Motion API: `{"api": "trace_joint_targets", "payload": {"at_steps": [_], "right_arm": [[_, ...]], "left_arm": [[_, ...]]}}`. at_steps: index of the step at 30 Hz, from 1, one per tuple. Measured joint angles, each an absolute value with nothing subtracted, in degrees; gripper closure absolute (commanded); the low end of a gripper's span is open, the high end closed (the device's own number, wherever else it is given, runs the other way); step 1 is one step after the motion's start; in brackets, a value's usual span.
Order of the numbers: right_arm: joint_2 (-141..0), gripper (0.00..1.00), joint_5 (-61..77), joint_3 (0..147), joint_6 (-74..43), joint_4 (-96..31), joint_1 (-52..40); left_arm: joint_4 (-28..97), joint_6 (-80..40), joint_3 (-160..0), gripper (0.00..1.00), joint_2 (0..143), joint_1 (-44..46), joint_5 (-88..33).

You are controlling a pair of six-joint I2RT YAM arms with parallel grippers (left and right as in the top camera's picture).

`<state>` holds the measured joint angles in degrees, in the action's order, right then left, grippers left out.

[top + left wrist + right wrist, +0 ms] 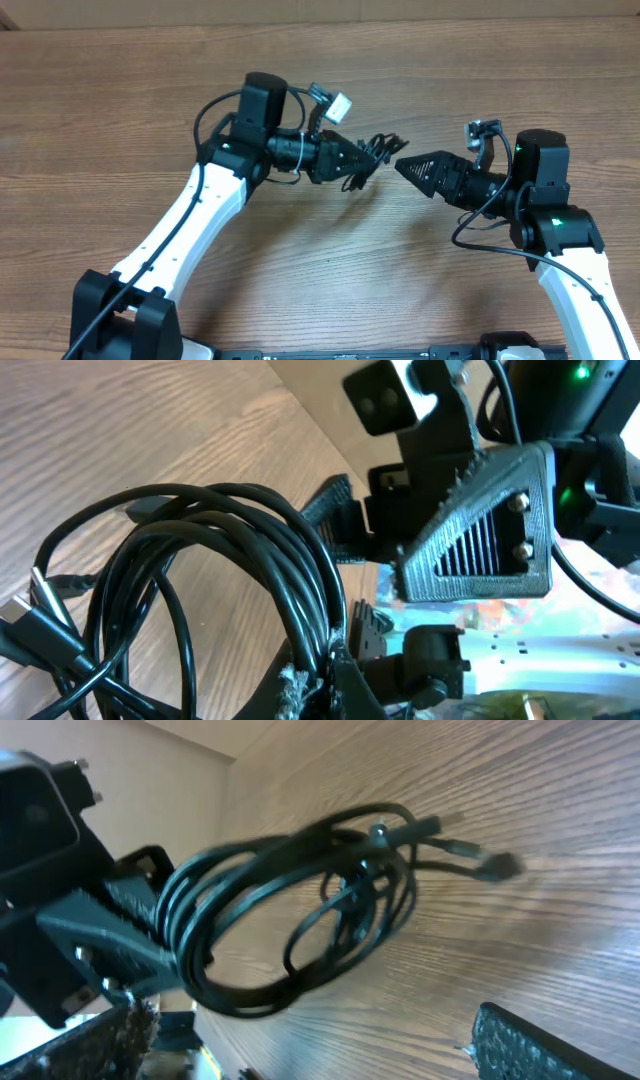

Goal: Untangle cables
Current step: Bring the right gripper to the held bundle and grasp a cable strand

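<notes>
The left claw [360,162] is clamped on a bundle of thin black cables [384,147], coiled in several overlapping loops. The bundle is held over the middle of the brown wood-grain worktop [120,100] and projects from the left claw toward the right claw [404,166]. The right claw stands just beside the loops, apparently clear of them. Its wrist view shows its fingers [545,1042] set wide apart. Small plug ends [480,860] trail loose from the coil's far side.
</notes>
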<state>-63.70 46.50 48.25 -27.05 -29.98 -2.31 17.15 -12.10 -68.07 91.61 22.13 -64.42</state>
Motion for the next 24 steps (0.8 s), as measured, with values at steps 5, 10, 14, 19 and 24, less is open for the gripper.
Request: {"api": "trace_joint_targets", "payload": {"at_steps": [5, 10, 14, 19, 24], "right_arm": [[-63.7, 0.00, 46.7, 48.2, -31.7, -29.1, -2.3], [-63.7, 0.05, 47.0, 48.2, -37.1, -29.1, -2.3], [-63.7, 0.11, 47.1, 48.2, -41.8, -29.0, -2.3], [-63.7, 0.30, 47.2, 48.2, -46.9, -28.9, -2.3], [-63.7, 0.62, 47.4, 48.2, -51.2, -28.8, -2.3]], "left_arm": [[17.1, -12.0, -68.1, 0.96, 91.6, 24.7, -64.5], [17.2, -11.8, -68.1, 0.96, 91.6, 27.5, -63.5], [17.2, -11.8, -68.1, 0.96, 91.6, 29.4, -62.1], [17.1, -11.8, -68.1, 0.96, 91.6, 31.2, -61.0], [16.9, -11.7, -68.1, 0.96, 91.6, 32.3, -60.6]]}}
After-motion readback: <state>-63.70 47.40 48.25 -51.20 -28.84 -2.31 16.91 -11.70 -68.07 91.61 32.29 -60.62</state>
